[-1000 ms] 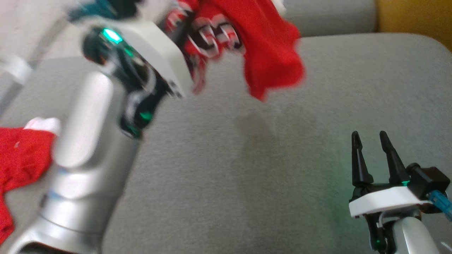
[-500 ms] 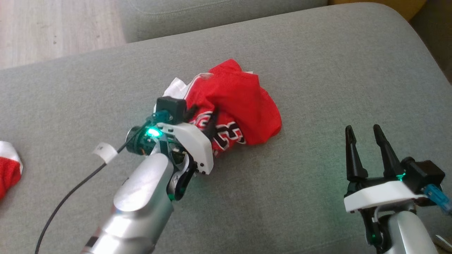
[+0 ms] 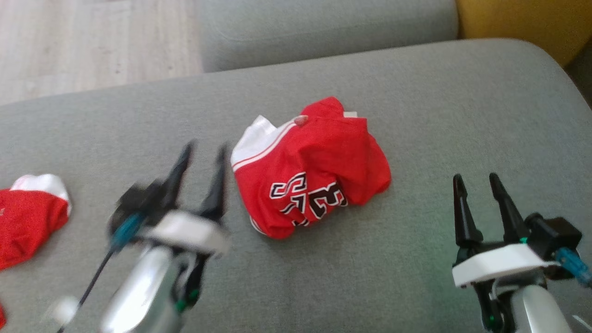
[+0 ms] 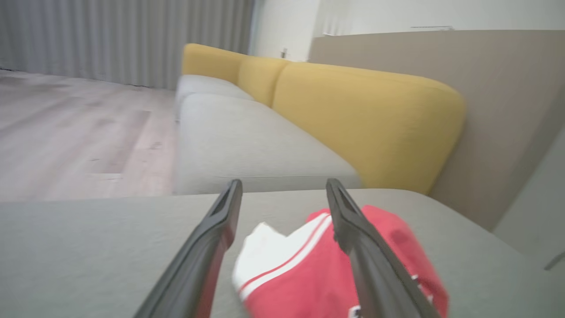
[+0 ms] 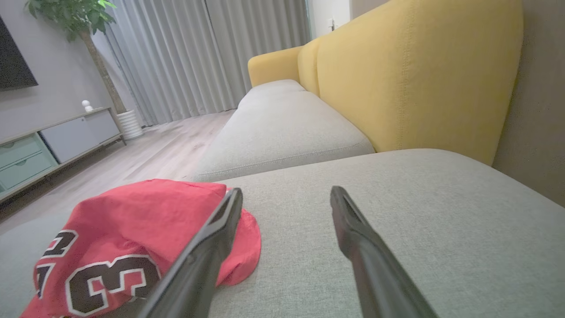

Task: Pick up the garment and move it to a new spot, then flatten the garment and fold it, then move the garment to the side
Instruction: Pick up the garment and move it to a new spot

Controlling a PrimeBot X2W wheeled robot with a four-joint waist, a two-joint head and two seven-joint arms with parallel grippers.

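Observation:
The garment (image 3: pixel 310 171), a red jersey with white trim and black-and-white numbers, lies crumpled in a heap on the grey sofa cushion (image 3: pixel 416 101). My left gripper (image 3: pixel 203 150) hovers just left of the heap, blurred, fingers spread and holding nothing. In the left wrist view the garment (image 4: pixel 309 274) lies ahead between and under the open left gripper (image 4: pixel 282 187). My right gripper (image 3: pixel 476 178) stands open well to the right of it, empty. The right wrist view has the garment (image 5: pixel 132 238) at lower left, beside the open right gripper (image 5: pixel 287 192).
A second red and white cloth (image 3: pixel 27 217) lies at the cushion's left edge. Another grey cushion (image 3: pixel 323 27) sits beyond, with wood floor (image 3: pixel 92 41) at the upper left and a yellow backrest (image 3: pixel 522 23) at the upper right.
My left gripper carried the garment through the air, set it on the cushion, opened and drew back to the left. The head camera shifted. The right gripper stayed put.

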